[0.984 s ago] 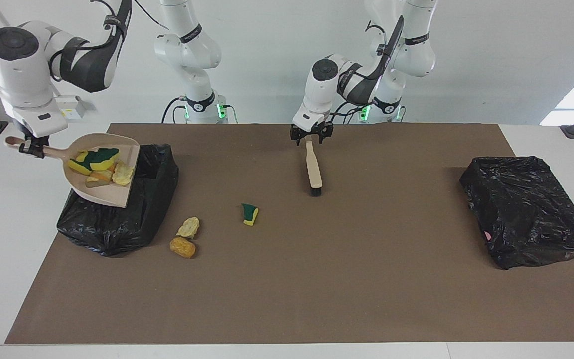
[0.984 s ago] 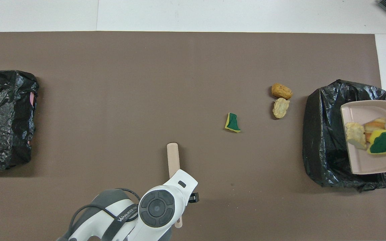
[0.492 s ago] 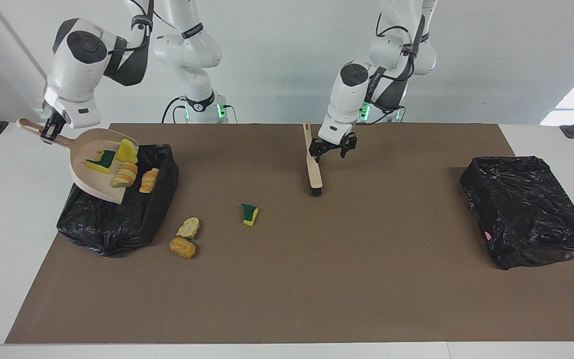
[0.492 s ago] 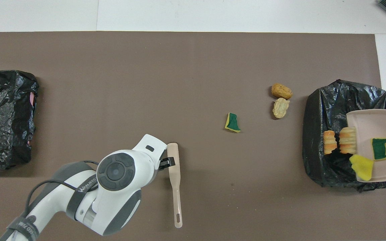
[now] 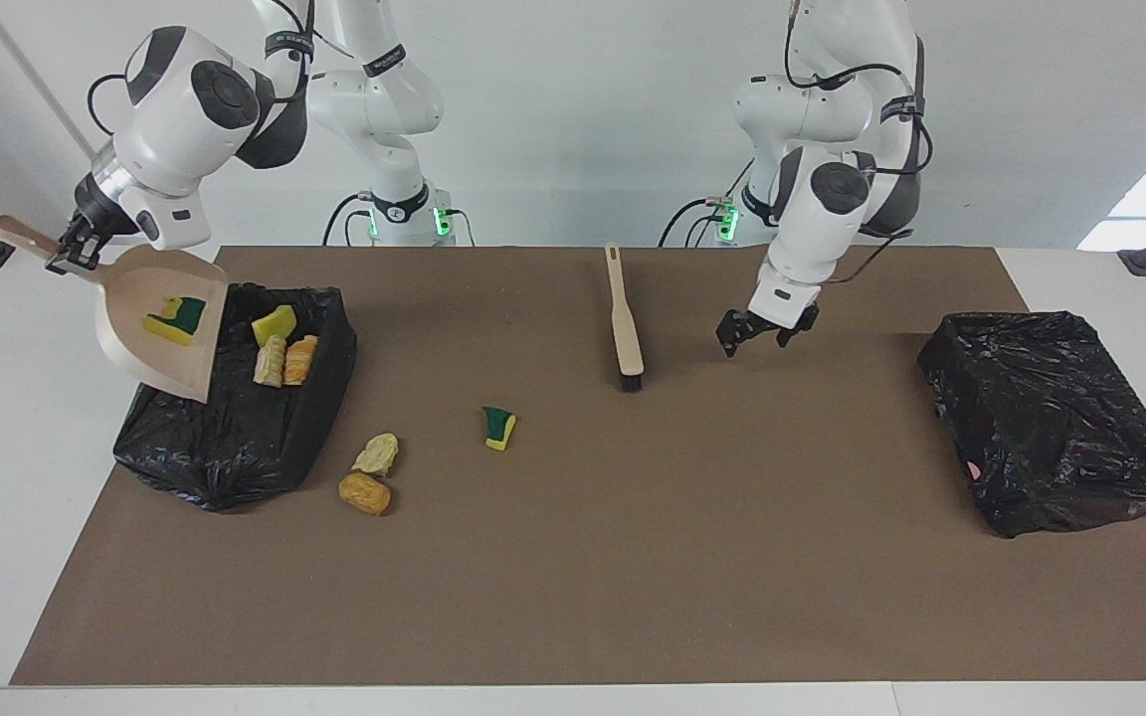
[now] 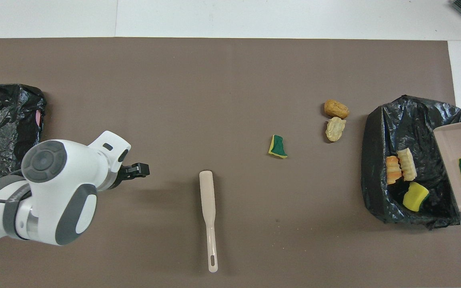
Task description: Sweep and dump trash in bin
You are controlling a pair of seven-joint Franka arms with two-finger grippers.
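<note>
The right tool (image 5: 69,251) pinches the dustpan (image 5: 163,333) handle, tipping it over the bin (image 5: 235,438) so trash (image 5: 284,350) slides in; three scraps (image 5: 498,428) lie on the counter (image 5: 633,557). The left tool (image 5: 758,331), spread, hangs beside the brush (image 5: 625,323).

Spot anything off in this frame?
Three scraps lie on the mat outside the bin: sponge piece, pale wad, brown lump. One sponge clings to the tilted dustpan in the right gripper. The brush lies loose; left gripper is empty.
</note>
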